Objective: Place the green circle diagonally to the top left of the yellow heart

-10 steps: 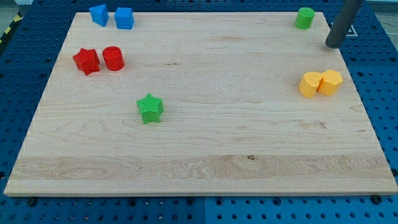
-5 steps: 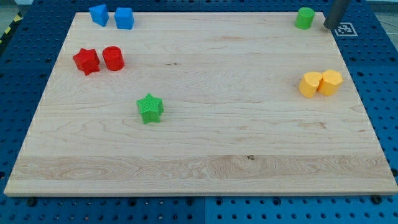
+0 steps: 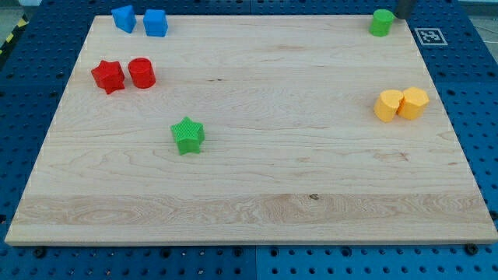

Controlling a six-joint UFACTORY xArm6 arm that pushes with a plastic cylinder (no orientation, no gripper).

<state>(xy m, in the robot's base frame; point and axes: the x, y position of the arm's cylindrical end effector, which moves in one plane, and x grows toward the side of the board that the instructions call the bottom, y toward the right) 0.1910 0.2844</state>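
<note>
The green circle (image 3: 381, 22) stands at the board's top right corner. The yellow heart (image 3: 388, 106) sits at the view's right, touching a second yellow block (image 3: 414, 103) on its right. The green circle is well above the heart, almost straight up from it. Only the lower end of my rod shows at the view's top edge; my tip (image 3: 404, 15) is just to the right of the green circle, very close to it. I cannot tell if they touch.
A green star (image 3: 187, 135) lies left of centre. A red star (image 3: 108, 76) and a red cylinder (image 3: 142, 72) sit side by side at the left. Two blue blocks (image 3: 124, 17) (image 3: 156, 22) are at the top left. A marker tag (image 3: 429, 36) lies off the board's right edge.
My rod has moved up and left, from the board's upper right part, well above the yellow blocks, to the top edge beside the green circle. No block has moved.
</note>
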